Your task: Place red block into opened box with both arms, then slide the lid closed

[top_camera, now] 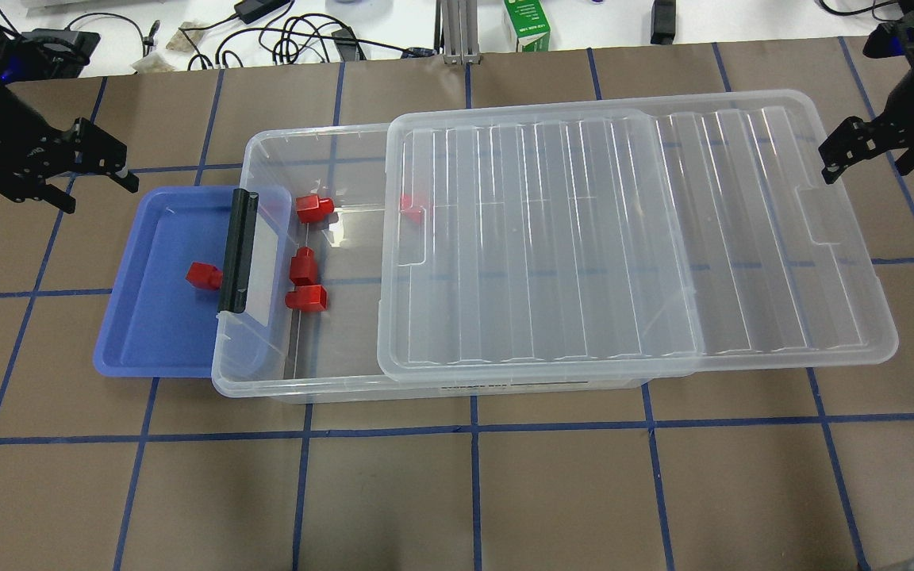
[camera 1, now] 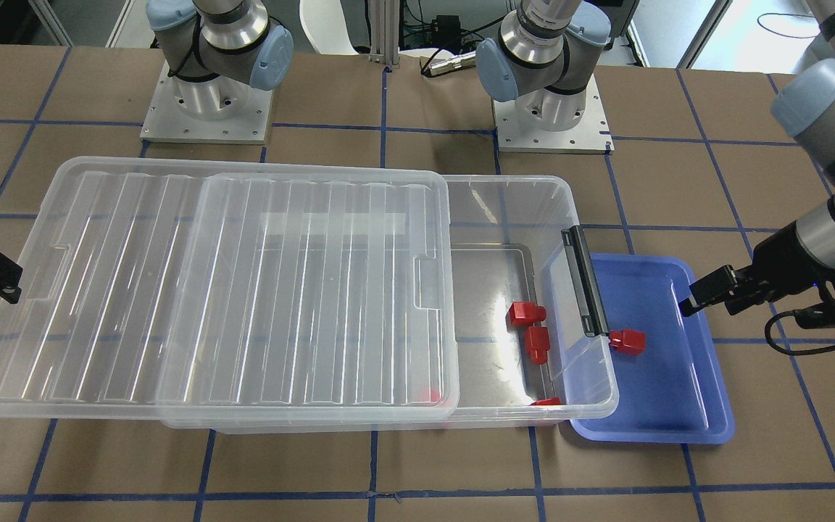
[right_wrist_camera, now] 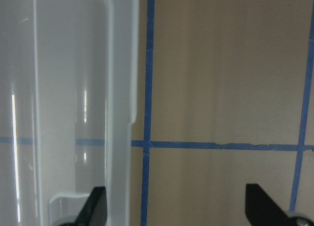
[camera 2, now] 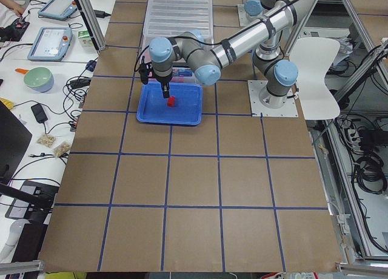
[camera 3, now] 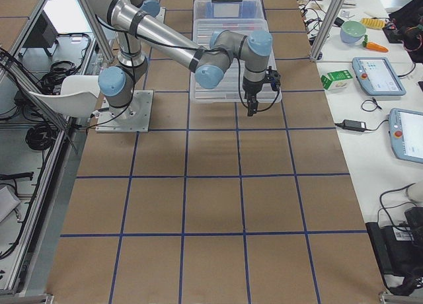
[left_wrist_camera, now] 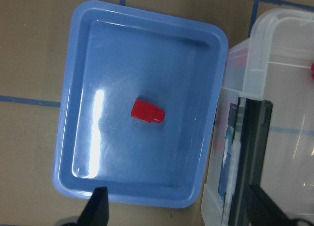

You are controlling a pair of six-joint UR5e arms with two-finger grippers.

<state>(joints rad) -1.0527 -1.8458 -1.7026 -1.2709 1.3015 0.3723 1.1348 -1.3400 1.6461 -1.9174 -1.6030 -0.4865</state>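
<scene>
Tabletop (top_camera: pixel 473 492): left pincer (left_wrist_camera: pixel 180 209), jaws apart, above red block (left_wrist_camera: pixel 147 111).

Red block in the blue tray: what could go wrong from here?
1. The box's end with the black bar stands right beside the blue tray with the red block. The open left gripper might clip that end coming down.
2. The lid sticks out far past the box's other end. A push from the right gripper may tilt or skew it, or shove the box itself.
</scene>
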